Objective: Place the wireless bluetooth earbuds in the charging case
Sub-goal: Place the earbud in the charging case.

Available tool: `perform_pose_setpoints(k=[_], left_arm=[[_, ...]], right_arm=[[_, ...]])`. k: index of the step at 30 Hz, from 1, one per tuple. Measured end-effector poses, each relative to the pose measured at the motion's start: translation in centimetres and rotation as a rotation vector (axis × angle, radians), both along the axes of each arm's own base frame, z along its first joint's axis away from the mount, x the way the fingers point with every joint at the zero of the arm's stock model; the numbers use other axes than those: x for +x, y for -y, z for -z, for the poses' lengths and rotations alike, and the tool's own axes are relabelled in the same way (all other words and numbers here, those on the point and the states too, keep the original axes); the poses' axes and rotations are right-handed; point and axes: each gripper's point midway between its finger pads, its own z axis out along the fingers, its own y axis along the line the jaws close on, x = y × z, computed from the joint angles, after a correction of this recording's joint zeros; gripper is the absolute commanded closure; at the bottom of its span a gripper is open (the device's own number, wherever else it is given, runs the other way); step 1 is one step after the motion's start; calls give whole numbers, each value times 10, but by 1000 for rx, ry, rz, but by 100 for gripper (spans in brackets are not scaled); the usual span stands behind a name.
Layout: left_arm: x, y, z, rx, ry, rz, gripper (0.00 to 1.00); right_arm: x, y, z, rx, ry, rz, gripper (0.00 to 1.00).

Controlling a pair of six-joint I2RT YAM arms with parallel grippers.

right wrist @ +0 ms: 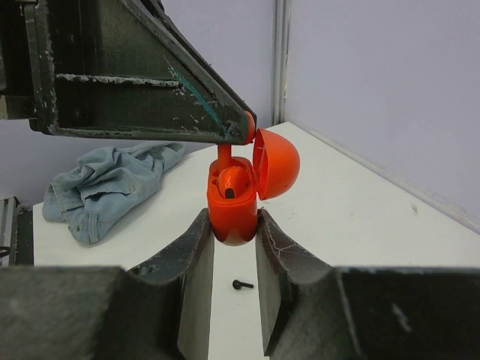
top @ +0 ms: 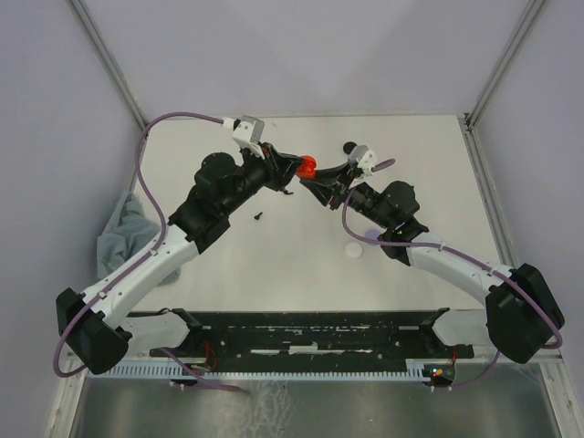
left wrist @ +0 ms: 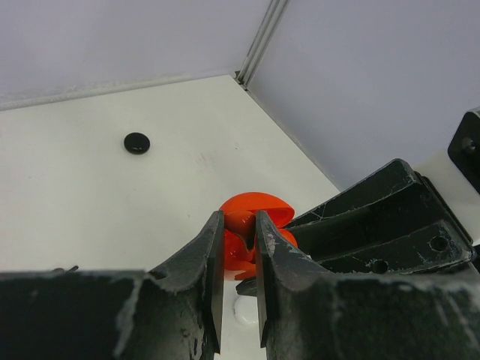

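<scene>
Item: red earbud [right wrist: 223, 156]. Tiny, light, smooth plastic, likely slip-prone; best held by stem. Pinched in clenched left pincer [left wrist: 238, 221], tip at mouth of red charging case [right wrist: 232, 196]. Case: rigid shell, lid [right wrist: 276, 163] hinged open, lower body clamped in right pincer [right wrist: 232, 225], held above mid-table [top: 438, 182]. Room: ample, walls well apart. Loose black earbud [top: 259, 216] and cloth [top: 123, 233] lying apart.

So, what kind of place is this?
Probably a robot test cell: a plain white table closed in by pale grey wall panels on metal frame posts, with two black-and-white robot arms bolted at its near edge.
</scene>
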Motion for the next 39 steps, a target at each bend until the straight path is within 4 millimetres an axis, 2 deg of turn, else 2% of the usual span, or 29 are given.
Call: perform_pose_setpoints(k=[5, 11, 15, 21, 28, 31, 34, 39], left_arm=[[-1, 0, 5, 6, -7, 0, 77], [-3, 1, 8, 12, -15, 7, 71], [-3, 1, 11, 18, -23, 8, 58], [-4, -2, 16, 35, -45, 3, 48], [2, -23, 24, 55, -108, 23, 34], [10, -43, 21, 27, -139, 49, 29], [9, -50, 17, 7, -153, 101, 25], [-5, -40, 4, -31, -161, 286, 23]], right_arm=[[1, 0, 1, -2, -4, 3, 96], [1, 0, 0, 0, -1, 3, 96], [0, 0, 0, 0, -1, 3, 96], [1, 0, 1, -3, -3, 4, 96], [1, 0, 5, -18, -11, 7, 95], [1, 0, 8, -26, -17, 4, 95], [-1, -1, 11, -36, -25, -11, 95], [-6, -6, 11, -55, -36, -56, 95]])
